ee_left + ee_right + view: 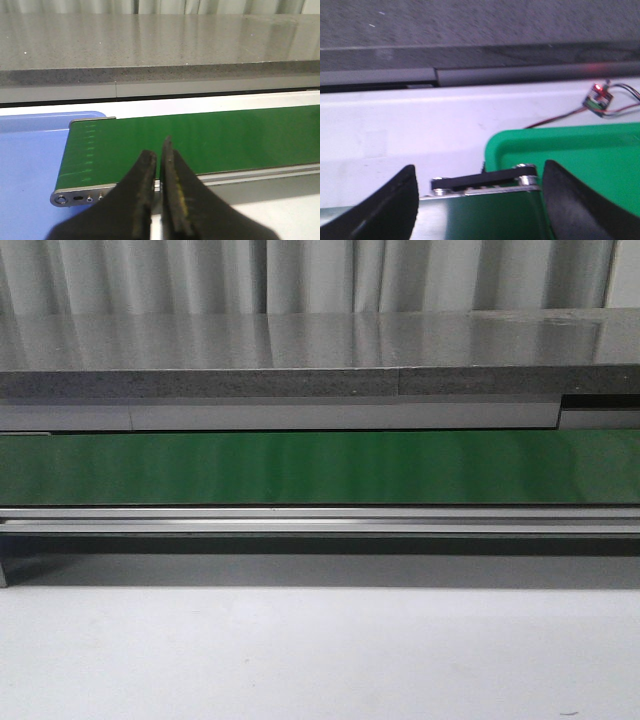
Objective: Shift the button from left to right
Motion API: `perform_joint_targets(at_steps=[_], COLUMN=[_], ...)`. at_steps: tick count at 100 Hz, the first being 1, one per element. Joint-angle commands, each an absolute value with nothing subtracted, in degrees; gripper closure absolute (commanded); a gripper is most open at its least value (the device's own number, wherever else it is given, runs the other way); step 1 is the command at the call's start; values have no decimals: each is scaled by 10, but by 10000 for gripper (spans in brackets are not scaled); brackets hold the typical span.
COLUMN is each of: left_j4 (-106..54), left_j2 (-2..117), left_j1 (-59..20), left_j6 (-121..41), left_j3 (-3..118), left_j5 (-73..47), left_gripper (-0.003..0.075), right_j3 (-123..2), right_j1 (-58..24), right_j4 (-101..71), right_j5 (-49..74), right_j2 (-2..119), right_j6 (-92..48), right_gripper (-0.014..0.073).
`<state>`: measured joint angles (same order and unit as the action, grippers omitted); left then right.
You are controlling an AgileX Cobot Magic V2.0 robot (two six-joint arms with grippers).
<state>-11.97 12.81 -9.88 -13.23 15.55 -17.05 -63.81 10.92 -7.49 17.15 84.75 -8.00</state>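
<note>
button nowhere to be found in any of the three views; no yellow ring head or dark body on the green conveyor belt [320, 468], on the white table [320, 660] or in either tray, so its place relative to either set of jaws cannot be told. neither arm nor gripper visible in the front view, only the belt running across, a grey stone counter [300, 360] behind it and pale curtains [300, 275] beyond. in the left wrist view, left gripper [160, 150] clenched, dark fingers [142, 195] pressed nearly together with only a thin slit between, nothing between them, poised above the near rail at the end of the belt. blue tray [25, 165] just beside that belt end, cut off by the picture edge. in the right wrist view, right gripper [480, 172] released, fingers [570, 200] spread wide and empty, tips only in view, framing the belt's other end and its black end plate [485, 177]. green tray [580, 160] just beside that end, partly hidden behind one finger. small circuit board [598, 96] with a red light and thin wires on the white surface, blurred.
</note>
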Motion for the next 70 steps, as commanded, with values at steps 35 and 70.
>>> perform_joint_targets(at_steps=[35,70], left_j4=[-128,-128], left_j2=[133,133], left_j1=[-105,-105], left_j6=[-134,-134], left_j3=[173,173], left_j5=[-125,-125], left_gripper=[715,715], right_j3=[-512,-333], right_j1=[-5,-48], right_j4=[-78,-77], right_j5=[50,0], right_j2=[628,427], right_j6=[-85,-85], right_gripper=[105,105])
